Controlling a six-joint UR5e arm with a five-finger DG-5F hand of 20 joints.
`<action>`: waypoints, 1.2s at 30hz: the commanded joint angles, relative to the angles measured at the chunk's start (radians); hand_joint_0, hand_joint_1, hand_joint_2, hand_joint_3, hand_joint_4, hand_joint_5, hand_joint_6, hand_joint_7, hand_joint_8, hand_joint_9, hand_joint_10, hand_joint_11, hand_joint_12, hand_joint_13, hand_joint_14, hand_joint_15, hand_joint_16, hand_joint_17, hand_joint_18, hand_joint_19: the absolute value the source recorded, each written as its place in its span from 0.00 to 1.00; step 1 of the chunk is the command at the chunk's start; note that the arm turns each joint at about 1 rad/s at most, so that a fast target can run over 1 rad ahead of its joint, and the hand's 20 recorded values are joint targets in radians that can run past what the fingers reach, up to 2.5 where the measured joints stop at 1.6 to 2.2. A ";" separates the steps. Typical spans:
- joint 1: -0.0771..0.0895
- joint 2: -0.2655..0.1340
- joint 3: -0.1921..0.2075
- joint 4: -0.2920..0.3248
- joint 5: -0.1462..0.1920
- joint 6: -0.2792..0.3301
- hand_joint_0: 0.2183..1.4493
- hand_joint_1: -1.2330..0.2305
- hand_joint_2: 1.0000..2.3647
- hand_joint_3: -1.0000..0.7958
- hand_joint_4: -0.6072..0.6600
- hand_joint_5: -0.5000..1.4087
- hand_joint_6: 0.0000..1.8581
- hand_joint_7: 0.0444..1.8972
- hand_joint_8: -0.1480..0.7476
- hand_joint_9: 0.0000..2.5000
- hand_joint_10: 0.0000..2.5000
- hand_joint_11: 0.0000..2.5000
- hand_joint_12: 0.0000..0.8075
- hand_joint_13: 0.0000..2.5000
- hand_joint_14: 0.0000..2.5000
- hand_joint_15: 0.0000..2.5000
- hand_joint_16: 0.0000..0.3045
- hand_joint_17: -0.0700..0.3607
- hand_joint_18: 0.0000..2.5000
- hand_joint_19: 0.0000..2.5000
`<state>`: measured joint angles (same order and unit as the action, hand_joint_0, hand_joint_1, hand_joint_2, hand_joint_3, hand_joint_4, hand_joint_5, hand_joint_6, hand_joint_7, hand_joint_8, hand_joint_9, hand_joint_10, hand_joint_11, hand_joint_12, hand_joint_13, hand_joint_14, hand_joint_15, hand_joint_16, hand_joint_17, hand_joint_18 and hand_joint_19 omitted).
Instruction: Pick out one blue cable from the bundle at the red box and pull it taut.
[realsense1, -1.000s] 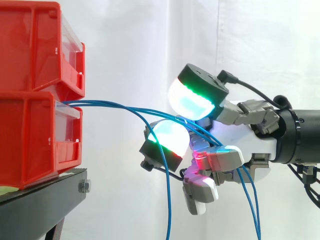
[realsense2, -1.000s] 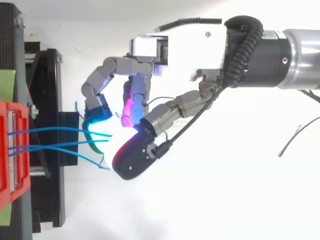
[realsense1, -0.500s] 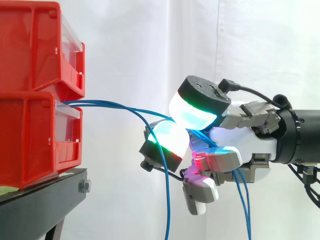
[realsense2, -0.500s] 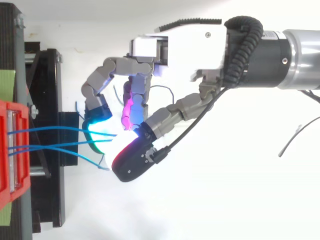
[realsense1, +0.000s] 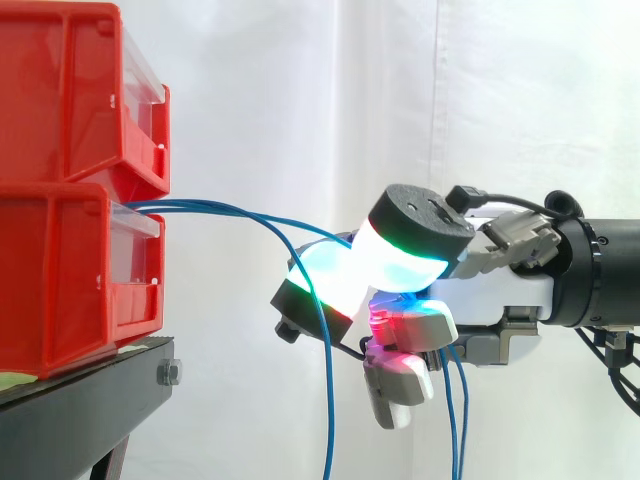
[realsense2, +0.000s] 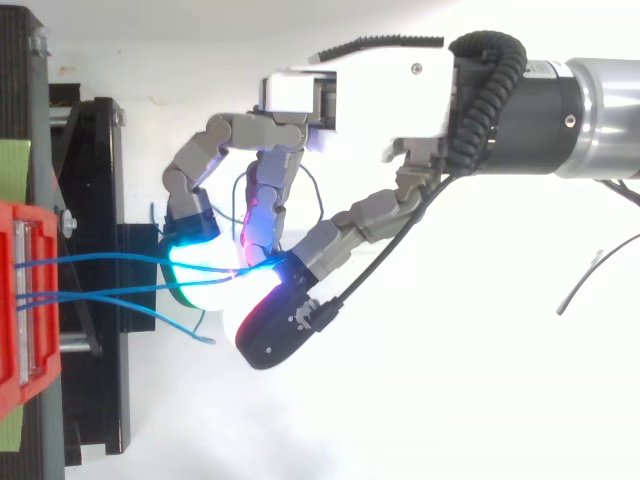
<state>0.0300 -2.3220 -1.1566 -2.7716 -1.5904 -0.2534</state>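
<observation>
Side view, left to right: two red bins (realsense1: 70, 270) stacked on the black stand (realsense1: 80, 410), with blue cables (realsense1: 220, 209) leaving the lower bin's front and arcing right to the hand (realsense1: 500, 295). Since half a second ago the upper glowing pad (realsense1: 400, 262) has dropped onto the lower pad (realsense1: 330, 275). Two blue cables now run between the fingers, and the strands hang slack below the hand.
</observation>
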 joint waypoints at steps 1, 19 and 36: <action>0.001 0.001 0.000 0.000 0.000 0.000 0.40 0.21 0.00 0.28 0.51 0.17 0.51 0.50 0.51 0.53 0.01 0.41 0.46 0.46 0.01 0.31 0.17 0.43 0.37 0.27; 0.001 0.000 0.000 0.001 0.001 0.000 0.30 0.51 0.00 0.28 0.55 0.19 0.48 0.50 0.53 0.57 0.01 0.41 0.49 0.49 0.01 0.31 0.18 0.45 0.38 0.30; 0.001 0.000 0.000 0.000 0.001 0.000 0.35 0.30 0.02 0.43 0.54 0.18 0.50 0.53 0.54 0.55 0.01 0.41 0.48 0.48 0.01 0.32 0.18 0.45 0.39 0.29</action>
<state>0.0307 -2.3222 -1.1566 -2.7727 -1.5892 -0.2531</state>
